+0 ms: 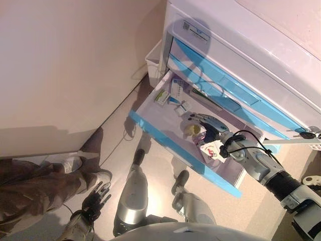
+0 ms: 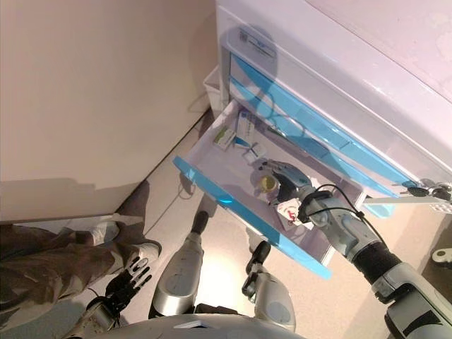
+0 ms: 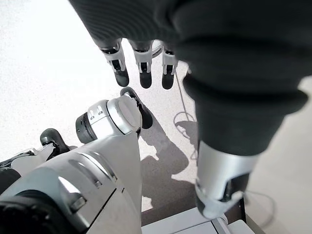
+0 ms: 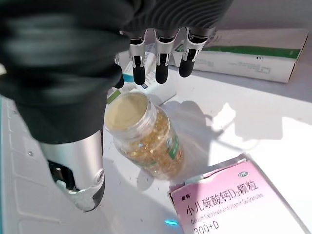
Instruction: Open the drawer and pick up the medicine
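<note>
A middle drawer of the white cabinet, with a blue front, is pulled out. Inside stands a clear bottle of yellow capsules (image 1: 192, 130), seen close in the right wrist view (image 4: 144, 134). A pink medicine box (image 4: 239, 200) lies beside it. A white and green box (image 4: 253, 53) lies further in. My right hand (image 1: 213, 125) is inside the drawer, just above the bottle, fingers (image 4: 158, 63) straight past its cap and thumb (image 4: 80, 170) beside it, not closed on it. My left hand (image 1: 95, 198) hangs open by my side near the floor.
More small boxes (image 1: 161, 97) lie at the drawer's far end. A white bin (image 1: 153, 60) stands between cabinet and wall. A person's legs and shoe (image 1: 40, 181) are at the left. A white rail with keys (image 1: 306, 135) sticks out at the right.
</note>
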Tool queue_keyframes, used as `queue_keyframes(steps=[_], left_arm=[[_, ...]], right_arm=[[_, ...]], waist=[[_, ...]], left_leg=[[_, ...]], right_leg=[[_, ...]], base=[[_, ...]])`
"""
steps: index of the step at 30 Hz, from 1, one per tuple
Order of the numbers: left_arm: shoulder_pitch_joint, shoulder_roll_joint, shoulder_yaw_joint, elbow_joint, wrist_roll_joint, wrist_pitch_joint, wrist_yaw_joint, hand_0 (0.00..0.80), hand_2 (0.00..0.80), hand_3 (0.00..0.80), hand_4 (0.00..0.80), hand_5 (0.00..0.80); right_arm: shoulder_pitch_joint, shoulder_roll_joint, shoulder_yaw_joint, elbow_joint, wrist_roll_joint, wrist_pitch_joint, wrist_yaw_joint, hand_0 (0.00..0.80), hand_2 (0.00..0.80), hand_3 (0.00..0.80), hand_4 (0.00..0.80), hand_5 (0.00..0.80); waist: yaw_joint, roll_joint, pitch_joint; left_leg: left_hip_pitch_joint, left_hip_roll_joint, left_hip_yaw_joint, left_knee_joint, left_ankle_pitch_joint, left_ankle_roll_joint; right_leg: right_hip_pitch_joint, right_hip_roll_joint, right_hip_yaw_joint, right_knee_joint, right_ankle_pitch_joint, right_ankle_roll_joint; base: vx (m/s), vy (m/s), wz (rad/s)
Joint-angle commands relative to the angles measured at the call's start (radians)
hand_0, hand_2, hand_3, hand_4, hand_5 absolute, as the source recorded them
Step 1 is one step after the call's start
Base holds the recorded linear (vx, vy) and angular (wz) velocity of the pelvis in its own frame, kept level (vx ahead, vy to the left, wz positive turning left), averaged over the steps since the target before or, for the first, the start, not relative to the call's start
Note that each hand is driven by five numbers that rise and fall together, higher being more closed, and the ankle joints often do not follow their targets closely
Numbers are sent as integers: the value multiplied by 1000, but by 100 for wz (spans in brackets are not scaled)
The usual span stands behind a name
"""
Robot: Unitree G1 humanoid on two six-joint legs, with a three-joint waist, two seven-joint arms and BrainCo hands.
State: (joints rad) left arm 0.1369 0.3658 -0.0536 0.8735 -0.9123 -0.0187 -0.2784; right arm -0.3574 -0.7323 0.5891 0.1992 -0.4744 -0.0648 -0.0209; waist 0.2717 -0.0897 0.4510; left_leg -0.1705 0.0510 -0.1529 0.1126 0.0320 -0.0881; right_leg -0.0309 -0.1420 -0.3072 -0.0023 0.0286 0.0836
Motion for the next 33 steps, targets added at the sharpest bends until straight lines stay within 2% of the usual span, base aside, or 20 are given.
queue_keyframes(steps=[1,12,13,14,15,16,33], left_arm=[[30,25,-36,-18,-12,11,-9,0,0,0,0,0],[27,28,-33,-21,-18,21,-7,0,0,0,0,0],[27,28,-32,-19,-18,20,-9,0,0,0,0,0],[27,28,-32,-17,-18,19,-10,0,0,0,0,0],[28,28,-32,-18,-19,18,-9,0,0,0,0,0],[28,28,-31,-19,-18,19,-7,0,0,0,0,0],[34,27,-28,-25,-14,21,-7,0,0,0,0,0]], right_arm=[[-32,-17,48,-26,-27,-19,-44,0,0,0,0,0],[-43,-6,55,5,-30,-8,-49,0,0,0,0,0],[-43,-7,55,6,-31,-6,-50,82,82,82,82,82],[-42,-6,55,9,-31,-4,-50,201,201,201,201,201],[-42,-5,55,12,-30,-3,-49,555,555,555,555,555],[-42,-4,56,14,-31,-1,-49,800,800,800,800,800],[-38,6,53,23,-45,-9,-49,800,800,800,800,800]], waist=[[11,3,-34],[12,5,-30],[12,4,-30],[12,4,-30],[12,4,-30],[13,4,-29],[12,2,-28]], left_leg=[[-15,-27,23,6,-10,56],[-12,-25,21,4,-10,58],[-12,-25,21,5,-11,58],[-12,-25,21,5,-11,58],[-12,-25,20,6,-12,59],[-11,-25,20,5,-12,58],[-3,-25,19,0,-11,62]], right_leg=[[-23,-31,16,111,1,33],[-27,-31,16,116,0,34],[-27,-31,16,116,0,34],[-28,-31,16,117,1,34],[-28,-31,15,117,1,35],[-28,-31,15,117,1,35],[-28,-28,18,118,2,36]], base=[[0,0,0],[0,0,0],[0,0,0],[0,0,0],[0,0,0],[0,0,0],[0,0,0]])
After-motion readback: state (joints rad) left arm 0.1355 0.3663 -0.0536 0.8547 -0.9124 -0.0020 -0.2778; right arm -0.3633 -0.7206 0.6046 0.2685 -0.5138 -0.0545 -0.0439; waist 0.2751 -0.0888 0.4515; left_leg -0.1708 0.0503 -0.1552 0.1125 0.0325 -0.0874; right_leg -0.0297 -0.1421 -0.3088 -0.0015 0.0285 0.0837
